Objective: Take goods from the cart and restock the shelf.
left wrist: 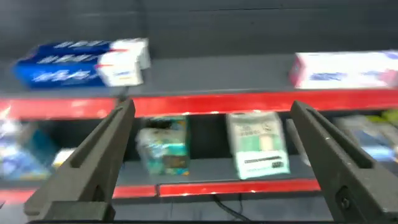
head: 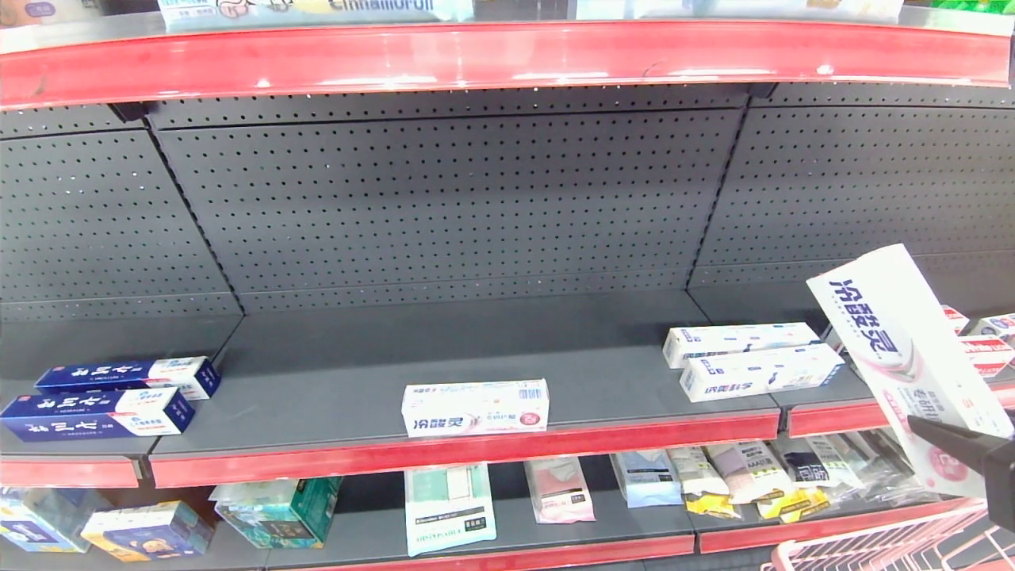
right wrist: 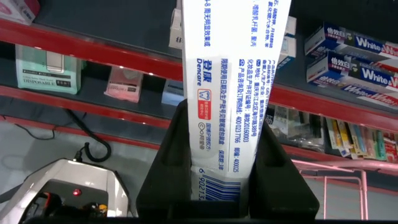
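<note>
The right pincer grips the lower end of a toothpaste box, whose long axis tilts toward 11 o'clock. The matching box lies crosswise at the front of the shelf, at 9 o'clock from the pincer. The left pincer stands wide and empty.

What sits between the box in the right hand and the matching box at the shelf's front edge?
In the head view, two white boxes lie side by side on the shelf, nearer the held box; the rest is bare.
</note>
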